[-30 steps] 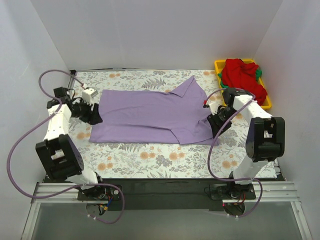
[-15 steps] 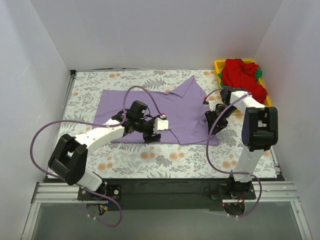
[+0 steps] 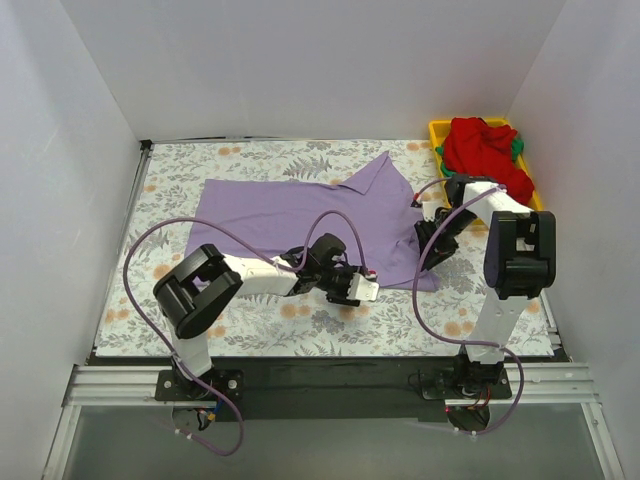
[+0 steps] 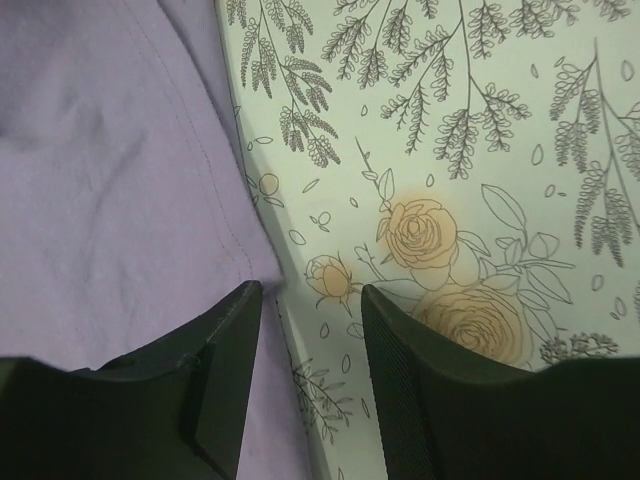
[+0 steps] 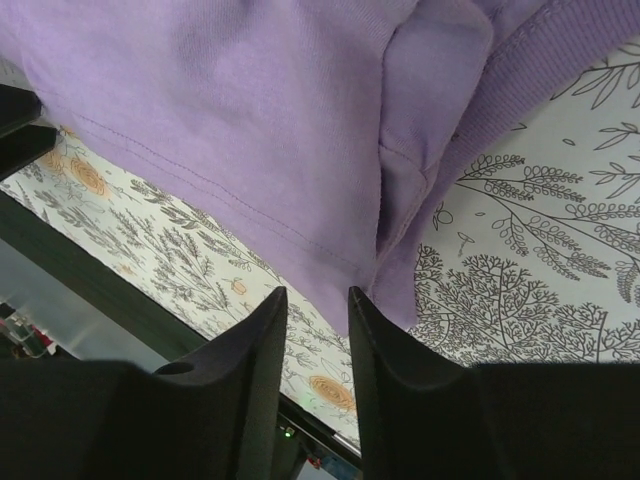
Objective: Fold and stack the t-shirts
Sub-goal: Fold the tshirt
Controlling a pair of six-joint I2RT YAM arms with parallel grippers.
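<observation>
The lavender t-shirt (image 3: 300,215) lies spread flat on the floral cloth, one sleeve pointing to the back right. My left gripper (image 3: 346,290) is open and empty at the shirt's front hem. In the left wrist view (image 4: 310,305) one finger is over the shirt (image 4: 110,170) and the other over bare cloth. My right gripper (image 3: 431,245) is at the shirt's right edge. In the right wrist view (image 5: 316,305) its jaws stand slightly apart with the shirt's hem corner (image 5: 250,130) just ahead of the tips. A red t-shirt (image 3: 483,152) and a bit of a green one (image 3: 517,146) are bunched in the tray.
The yellow tray (image 3: 436,128) stands at the back right corner. The floral cloth (image 3: 250,320) covers the whole table. White walls close in the left, back and right. The dark table edge (image 5: 90,280) shows in the right wrist view.
My left arm has swung from the shirt's left edge across to its front hem near the middle. The shirt's front left corner has shifted. My right gripper has barely moved.
</observation>
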